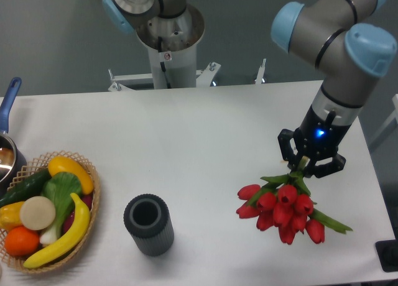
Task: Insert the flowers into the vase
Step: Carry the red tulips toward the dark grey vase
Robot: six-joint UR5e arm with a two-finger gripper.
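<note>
White table [186, 143]: vase [148, 225] holds nothing; jaws [305, 168] grip flowers [283, 208].

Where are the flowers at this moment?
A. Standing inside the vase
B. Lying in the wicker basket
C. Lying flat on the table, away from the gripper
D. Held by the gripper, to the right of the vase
D: the gripper grips the green stems, with the red flowers hanging below it, well right of the vase, whose opening is empty.
</note>
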